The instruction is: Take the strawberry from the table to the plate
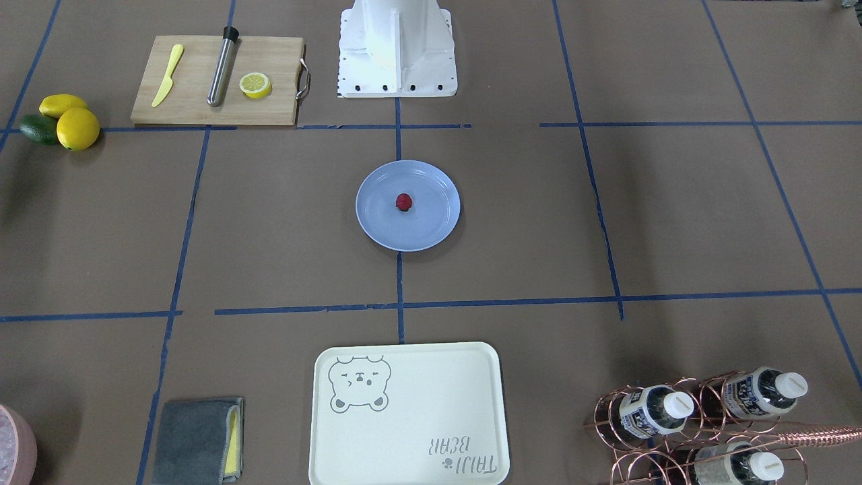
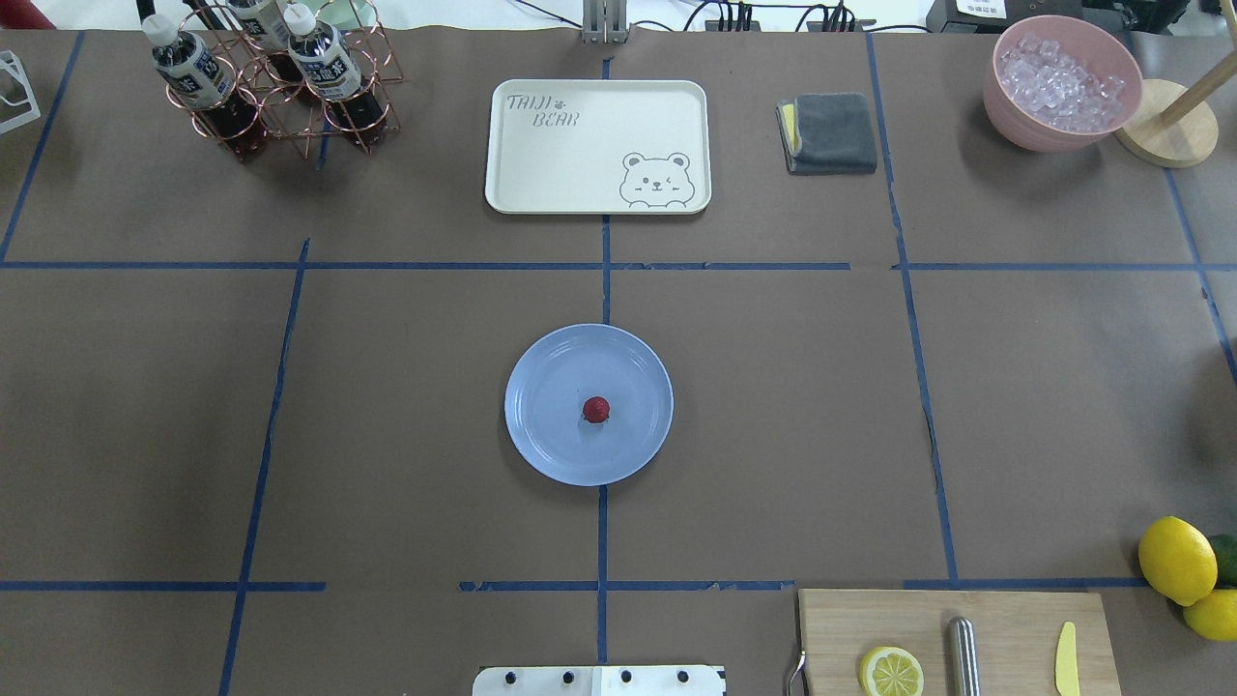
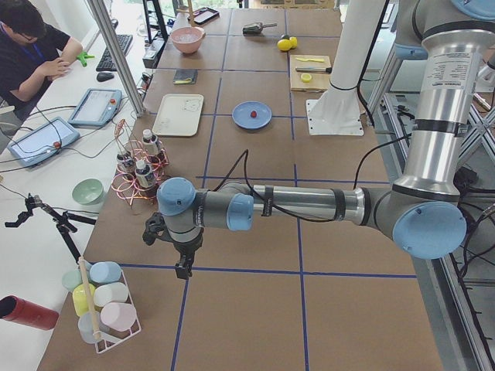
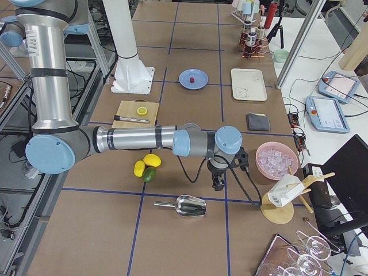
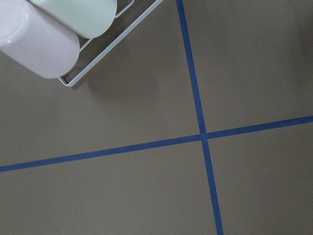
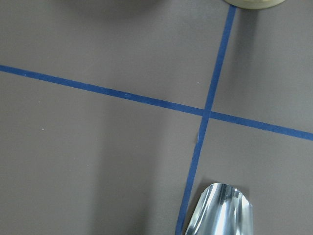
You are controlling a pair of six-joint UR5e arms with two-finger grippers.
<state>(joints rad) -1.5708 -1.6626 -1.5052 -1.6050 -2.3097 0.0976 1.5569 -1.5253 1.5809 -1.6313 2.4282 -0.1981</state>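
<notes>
The small dark-red strawberry (image 1: 403, 202) (image 2: 596, 409) lies near the middle of the light-blue plate (image 1: 431, 229) (image 2: 541, 435), which rests at the centre of the brown table (image 1: 269, 222). Neither gripper appears in the overhead or front views. In the exterior left view, the left gripper (image 3: 183, 267) hangs well above the table's left part, beside a rack of pastel cups (image 3: 104, 297). The right gripper (image 4: 218, 184) points down at the opposite end, between the lemons (image 4: 146, 164) and a pink ice bowl (image 4: 276, 161). I cannot tell whether either is open or shut.
A cutting board (image 2: 1015, 619) holds a lemon half (image 2: 891, 671), a yellow knife and a metal cylinder. A bear-printed tray (image 2: 597, 145), a bottle rack (image 2: 271, 82) and a grey cloth (image 2: 829, 132) line the far side. A metal scoop (image 6: 222, 210) lies under the right wrist. A person sits at a side desk (image 3: 31, 54).
</notes>
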